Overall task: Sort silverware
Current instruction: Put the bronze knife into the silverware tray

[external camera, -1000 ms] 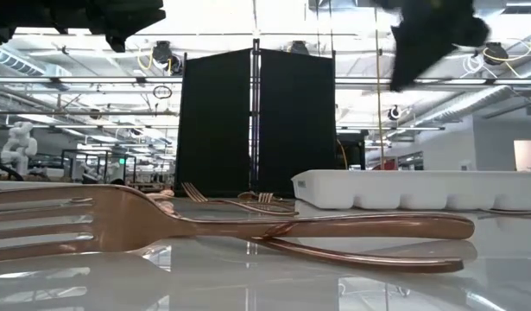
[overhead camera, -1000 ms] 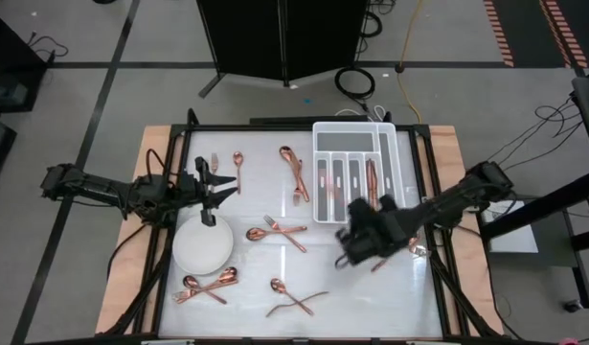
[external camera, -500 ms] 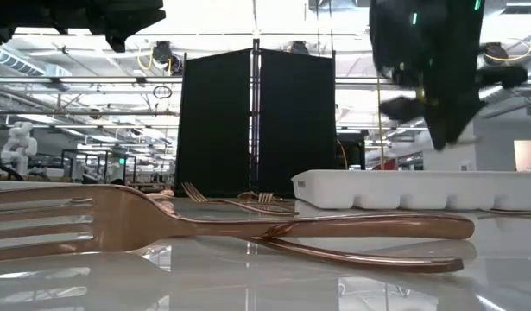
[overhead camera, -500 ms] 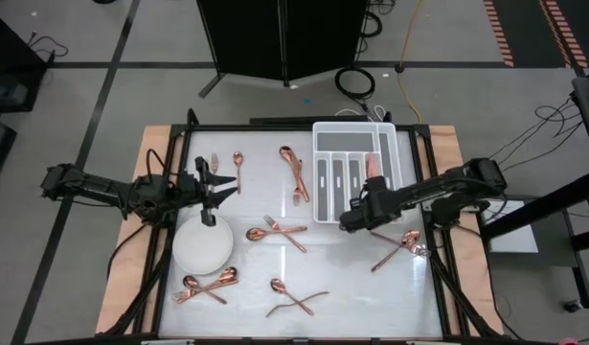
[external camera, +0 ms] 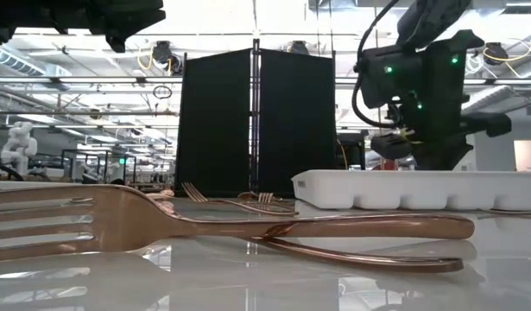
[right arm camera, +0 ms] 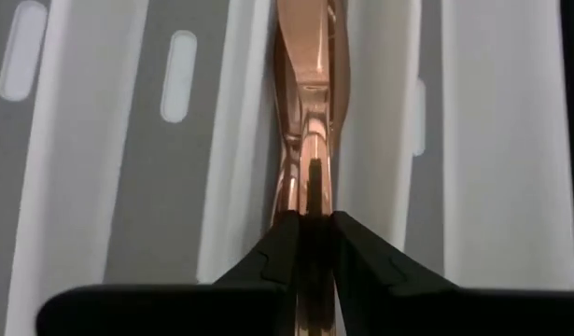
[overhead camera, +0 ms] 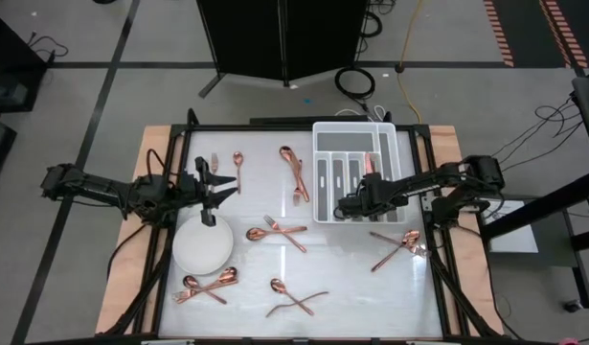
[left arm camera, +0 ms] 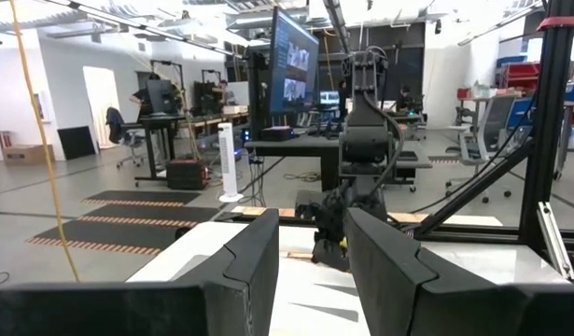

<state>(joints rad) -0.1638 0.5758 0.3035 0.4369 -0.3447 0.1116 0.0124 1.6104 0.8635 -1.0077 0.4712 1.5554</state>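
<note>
Right hand point(right arm camera: 308, 245) over the white tray point(overhead camera: 395, 153), fingers pinched on a copper utensil point(right arm camera: 305, 140) lying in a slot, left hand point(overhead camera: 220, 189) idle, half-open, empty.

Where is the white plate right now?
In the high view the white plate lies on the table's left half, just below the left hand, with a crossed fork and spoon on the table beneath it.

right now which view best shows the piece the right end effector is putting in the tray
The right wrist view: the copper piece fills the frame, clamped in the right end effector over a tray slot. The high view shows only a sliver; low and left wrist views hide it.
</note>
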